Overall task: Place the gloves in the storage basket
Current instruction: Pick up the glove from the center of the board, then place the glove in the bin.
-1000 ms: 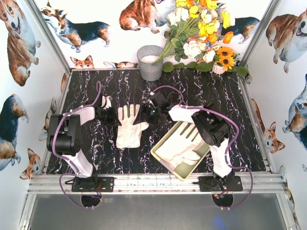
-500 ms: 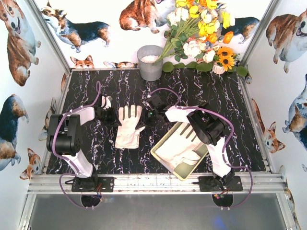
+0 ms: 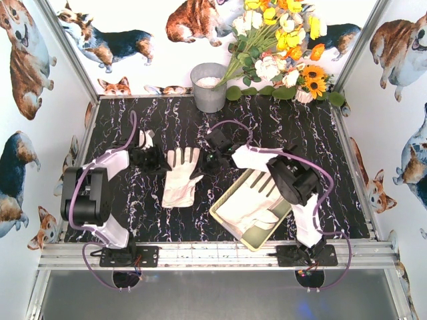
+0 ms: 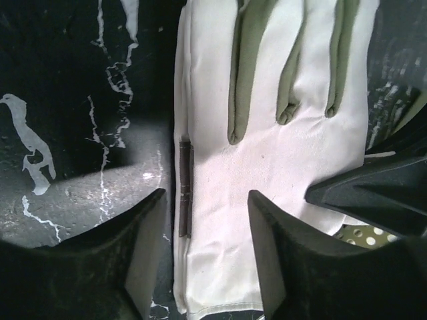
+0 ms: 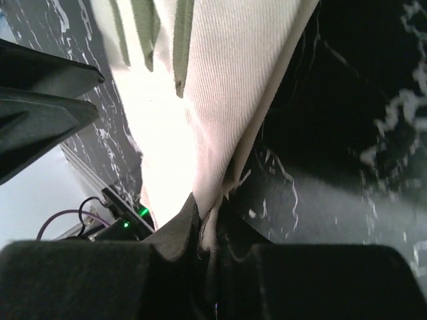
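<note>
A cream-white glove (image 3: pixel 180 177) lies flat on the black marbled table, fingers pointing away from the arms. My right gripper (image 3: pixel 208 162) is shut on its right edge; in the right wrist view the fabric (image 5: pixel 220 100) is pinched between the closed jaws (image 5: pixel 210 220). My left gripper (image 3: pixel 155 161) stands open at the glove's left edge. In the left wrist view its jaws (image 4: pixel 207 200) straddle that edge of the glove (image 4: pixel 280 153) near the cuff. The pale yellow-green storage basket (image 3: pixel 230 230) sits at the near right with gloves (image 3: pixel 250 197) lying in it.
A round grey metal bucket (image 3: pixel 209 87) stands at the back of the table beside a bunch of artificial flowers (image 3: pixel 280 47). White walls with dog pictures close in both sides. A metal rail (image 3: pixel 213 255) runs along the near edge.
My right gripper has closed on the glove's right edge. My left gripper has opened off the glove's left edge, and the left arm has shifted slightly.
</note>
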Robot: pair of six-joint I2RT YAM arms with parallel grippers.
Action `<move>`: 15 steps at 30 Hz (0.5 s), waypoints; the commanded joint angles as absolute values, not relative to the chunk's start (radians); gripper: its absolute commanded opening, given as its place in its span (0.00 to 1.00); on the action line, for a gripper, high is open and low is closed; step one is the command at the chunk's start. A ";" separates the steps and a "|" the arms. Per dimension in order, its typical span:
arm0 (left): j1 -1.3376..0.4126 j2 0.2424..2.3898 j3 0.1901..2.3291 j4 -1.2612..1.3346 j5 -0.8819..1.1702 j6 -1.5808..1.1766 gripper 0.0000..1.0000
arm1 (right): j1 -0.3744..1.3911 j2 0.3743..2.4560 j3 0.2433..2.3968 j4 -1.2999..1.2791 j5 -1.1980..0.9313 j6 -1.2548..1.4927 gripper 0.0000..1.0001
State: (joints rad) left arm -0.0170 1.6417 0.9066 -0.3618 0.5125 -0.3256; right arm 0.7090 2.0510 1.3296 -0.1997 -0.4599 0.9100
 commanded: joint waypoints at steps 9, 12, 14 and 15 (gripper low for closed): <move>-0.032 1.574 0.946 -0.347 0.714 -0.384 0.58 | 0.671 1.749 1.319 -0.527 -0.386 0.969 0.00; -0.055 1.584 0.963 -0.351 0.737 -0.377 0.60 | 0.649 1.691 1.311 -0.558 -0.382 0.977 0.00; -0.067 1.588 0.978 -0.360 0.741 -0.372 0.60 | 0.640 1.653 1.318 -0.595 -0.371 0.975 0.00; -0.072 1.591 0.983 -0.365 0.745 -0.369 0.60 | 0.637 1.629 1.320 -0.615 -0.363 0.974 0.00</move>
State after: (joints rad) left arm -0.0498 1.5795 0.9318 -0.3641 0.6868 -0.3737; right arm 0.6552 1.7313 1.3117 -0.5537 -0.3874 0.9585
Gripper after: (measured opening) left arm 0.597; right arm 0.082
